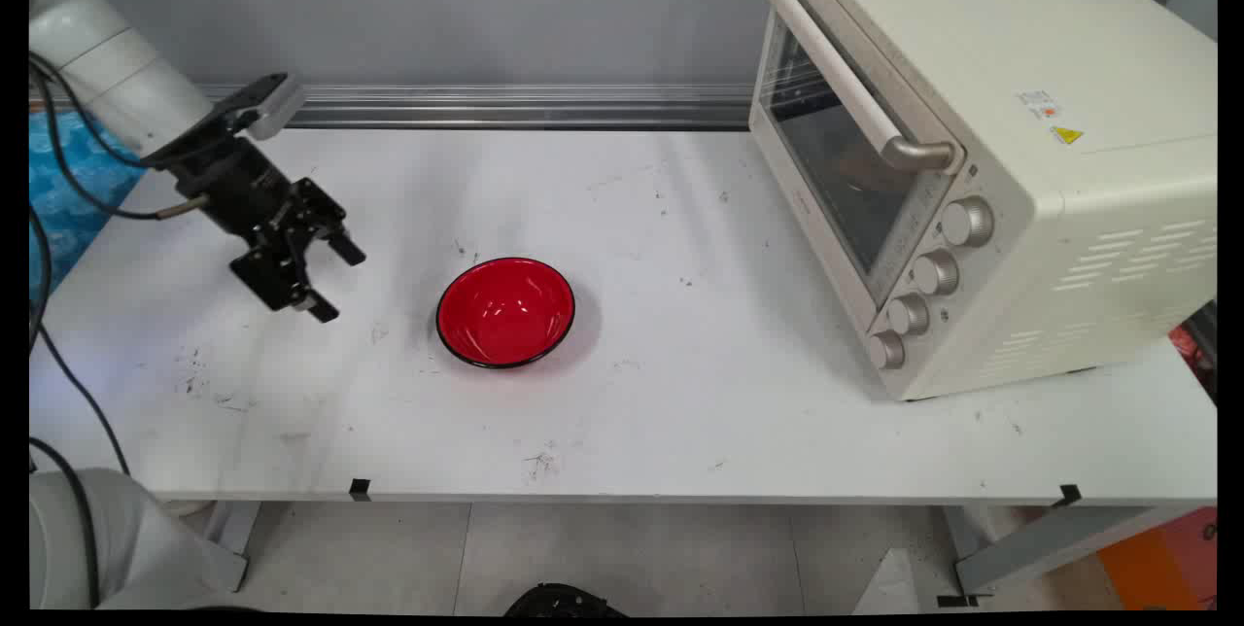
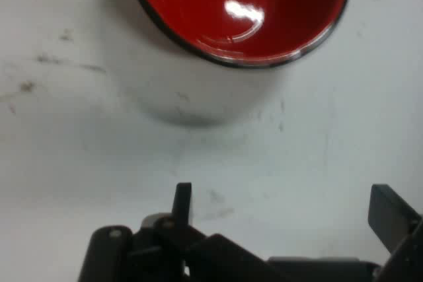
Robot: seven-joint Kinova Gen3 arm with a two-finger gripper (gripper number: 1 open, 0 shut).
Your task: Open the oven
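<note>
A red bowl (image 1: 505, 311) with a black rim stands upright and holds nothing, near the middle of the white table (image 1: 680, 412). My black gripper (image 1: 340, 281) hovers a short way to the bowl's left, above the table, open with nothing between its fingers. In the hand view the bowl (image 2: 241, 11) fills the top of the picture, beyond the gripper (image 2: 284, 206), whose two fingertips (image 2: 183, 197) stand wide apart over bare table.
A cream toaster oven (image 1: 972, 159) with its glass door shut, a bar handle and several knobs stands at the table's right. A metal rail (image 1: 525, 106) runs along the wall behind. Black cables (image 1: 58, 150) hang from the arm at the left.
</note>
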